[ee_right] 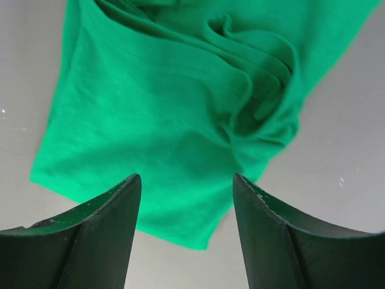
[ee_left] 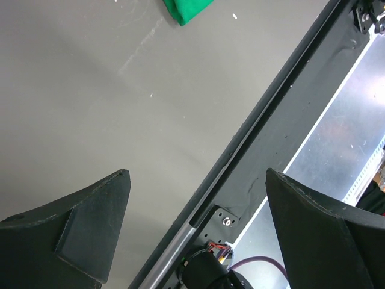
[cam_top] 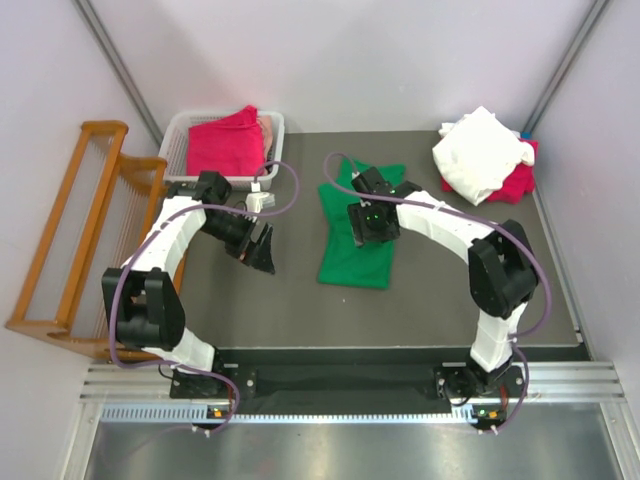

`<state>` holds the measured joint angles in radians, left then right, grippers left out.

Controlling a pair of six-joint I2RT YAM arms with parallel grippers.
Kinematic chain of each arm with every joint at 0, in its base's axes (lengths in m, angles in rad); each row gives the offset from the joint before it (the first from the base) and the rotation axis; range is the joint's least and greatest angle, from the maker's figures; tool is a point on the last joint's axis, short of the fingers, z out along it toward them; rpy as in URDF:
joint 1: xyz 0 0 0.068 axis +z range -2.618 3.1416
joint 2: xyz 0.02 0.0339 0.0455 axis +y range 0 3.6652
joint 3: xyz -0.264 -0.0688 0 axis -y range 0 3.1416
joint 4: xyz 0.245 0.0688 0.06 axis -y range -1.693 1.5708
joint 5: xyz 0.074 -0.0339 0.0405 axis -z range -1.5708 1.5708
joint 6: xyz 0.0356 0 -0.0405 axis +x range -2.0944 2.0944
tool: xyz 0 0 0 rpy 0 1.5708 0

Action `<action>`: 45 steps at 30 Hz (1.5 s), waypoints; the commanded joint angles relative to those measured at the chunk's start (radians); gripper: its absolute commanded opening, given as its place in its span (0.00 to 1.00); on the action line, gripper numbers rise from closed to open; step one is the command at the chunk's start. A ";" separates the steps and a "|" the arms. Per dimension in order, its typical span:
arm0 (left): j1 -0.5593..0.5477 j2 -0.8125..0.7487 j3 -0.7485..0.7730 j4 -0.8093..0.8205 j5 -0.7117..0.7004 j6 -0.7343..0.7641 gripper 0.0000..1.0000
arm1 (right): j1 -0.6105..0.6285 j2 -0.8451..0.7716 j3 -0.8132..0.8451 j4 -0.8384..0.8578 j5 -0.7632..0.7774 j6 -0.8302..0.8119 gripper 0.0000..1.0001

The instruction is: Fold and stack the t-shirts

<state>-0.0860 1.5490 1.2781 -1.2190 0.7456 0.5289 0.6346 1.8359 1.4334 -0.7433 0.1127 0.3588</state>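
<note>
Pale walls close in a dark grey worktop [cam_top: 290,300], with both arms bolted at its near edge. Near the middle lies the green t-shirt [cam_top: 355,265], partly folded into a long strip that runs away from the arms, its far end bunched and creased. The right hand [cam_top: 372,222] hangs directly over that shirt. In the right wrist view its fingers [ee_right: 90,241] stand apart above the green cloth with nothing pinched between them, and the shirt's rumpled folds lie just beyond the tips. The left hand [cam_top: 258,245] hovers over bare worktop to the left of the green t-shirt, well apart from it, its fingers spread wide and empty. Its wrist view shows only a corner of green at the top edge. At the far right corner the white t-shirt [cam_top: 480,155] sits crumpled on top of a crimson t-shirt [cam_top: 518,180]. At the far left, a white slatted basket [cam_top: 276,130] holds a red t-shirt [cam_top: 225,145] heaped above its rim. An orange wooden rack [cam_top: 104,128] stands off the worktop's left side.
</note>
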 commanded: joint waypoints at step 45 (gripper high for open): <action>-0.003 -0.010 0.040 -0.027 -0.040 0.026 0.99 | -0.087 0.022 0.198 -0.002 -0.110 -0.051 0.66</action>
<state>-0.0860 1.5490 1.2789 -1.2304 0.6827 0.5484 0.5194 2.0212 1.6810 -0.7162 0.0734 0.2893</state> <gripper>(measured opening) 0.985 0.653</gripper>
